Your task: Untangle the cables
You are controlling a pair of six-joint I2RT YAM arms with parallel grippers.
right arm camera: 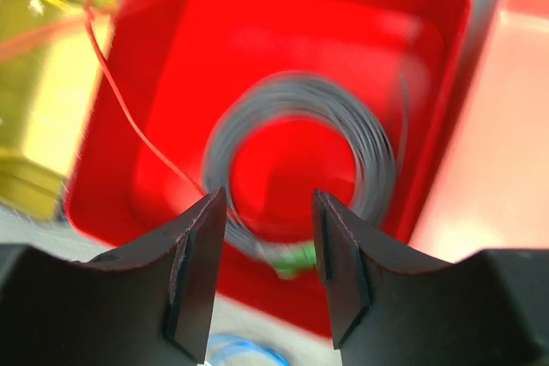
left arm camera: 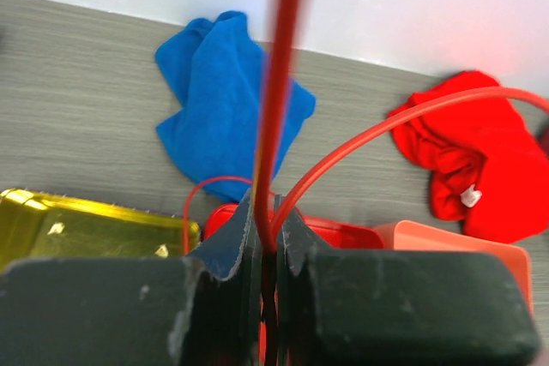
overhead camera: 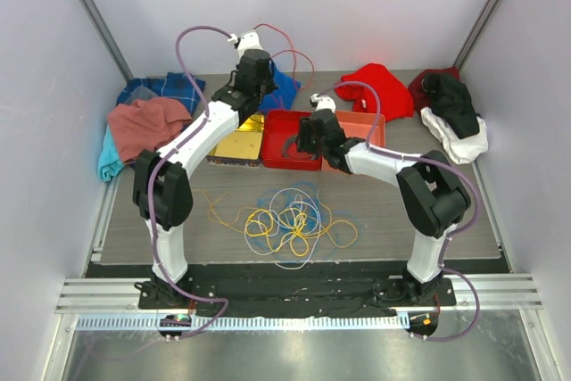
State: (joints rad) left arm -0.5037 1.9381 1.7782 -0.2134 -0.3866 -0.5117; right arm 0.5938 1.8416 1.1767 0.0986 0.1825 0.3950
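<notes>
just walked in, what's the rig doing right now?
The left gripper is shut on a red cable and holds it up over the back of the table. The right gripper hangs open above the red tray, which holds a grey coil; it grips nothing. A tangle of yellow, blue, white and orange cables lies on the table in front of the arms, not yet sorted.

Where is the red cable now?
In the left wrist view the red cable is clamped in the left gripper; from above, it loops at the far side, over the yellow tray and red tray.
</notes>
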